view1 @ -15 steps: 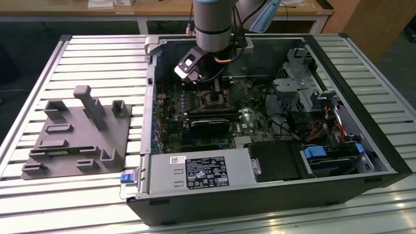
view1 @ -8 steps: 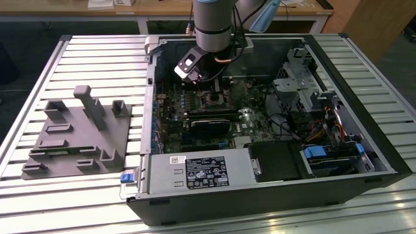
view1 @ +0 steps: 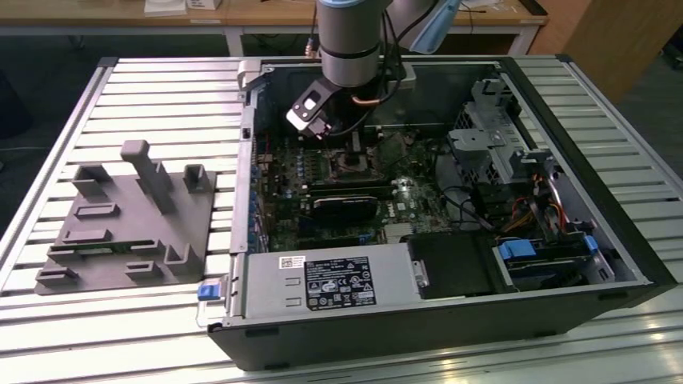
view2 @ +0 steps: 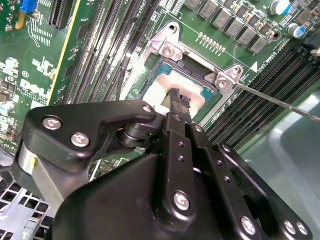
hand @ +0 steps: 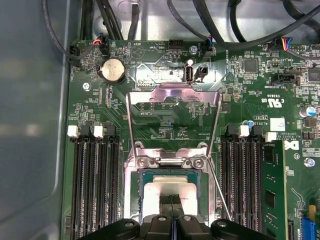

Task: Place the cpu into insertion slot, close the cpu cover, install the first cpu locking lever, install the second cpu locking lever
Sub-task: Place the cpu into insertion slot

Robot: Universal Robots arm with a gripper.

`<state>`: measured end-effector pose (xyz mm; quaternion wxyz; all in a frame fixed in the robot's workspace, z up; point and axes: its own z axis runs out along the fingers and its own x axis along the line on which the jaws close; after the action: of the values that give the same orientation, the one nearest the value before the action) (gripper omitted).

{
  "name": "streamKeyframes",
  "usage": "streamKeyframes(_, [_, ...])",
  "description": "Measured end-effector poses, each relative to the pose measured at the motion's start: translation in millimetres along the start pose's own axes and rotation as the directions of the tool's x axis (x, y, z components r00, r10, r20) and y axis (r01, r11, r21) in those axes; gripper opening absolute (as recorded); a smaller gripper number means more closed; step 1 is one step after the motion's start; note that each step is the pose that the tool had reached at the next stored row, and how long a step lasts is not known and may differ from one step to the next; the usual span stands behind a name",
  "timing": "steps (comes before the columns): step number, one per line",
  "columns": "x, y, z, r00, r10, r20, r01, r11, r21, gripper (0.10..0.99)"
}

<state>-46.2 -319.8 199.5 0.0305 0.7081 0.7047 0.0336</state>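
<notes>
We see open computer case (view1: pixel 427 336) on slatted table (view1: pixel 160 96), arm (view1: pixel 350 40) reaching down inside. Over motherboard (hand: pixel 250 90), gripper (view2: pixel 179 96) (hand: pixel 171 199) hangs with fingertips drawn narrow together, nothing between them, at middle of cpu (view2: pixel 162 85) (hand: pixel 152 192) top. We note cpu cover (hand: pixel 172 92) swung up open beyond insertion slot (hand: pixel 170 172). In both wrist views, cpu lies seated in insertion slot.

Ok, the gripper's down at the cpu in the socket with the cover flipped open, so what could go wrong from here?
The gripper is down at the cpu inside the insertion slot. If the chip is not seated flat, any push could harm the socket. The cpu cover stands open and a thin locking lever juts free beside the slot, so the arm might snag either.
</notes>
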Motion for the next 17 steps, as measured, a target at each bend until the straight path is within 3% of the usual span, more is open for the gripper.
streamKeyframes(10, [0.2, 0.2, 0.2, 1.0000, 0.000, -0.0017, 0.000, 1.0000, -0.001, 0.106])
streamKeyframes(14, [0.1, 0.8, -8.3, 1.0000, 0.000, -0.0005, 0.000, 1.0000, 0.000, 0.106])
streamKeyframes(17, [0.1, 1.8, -18.9, 1.0000, 0.000, -0.0004, 0.000, 1.0000, -0.001, 0.106])
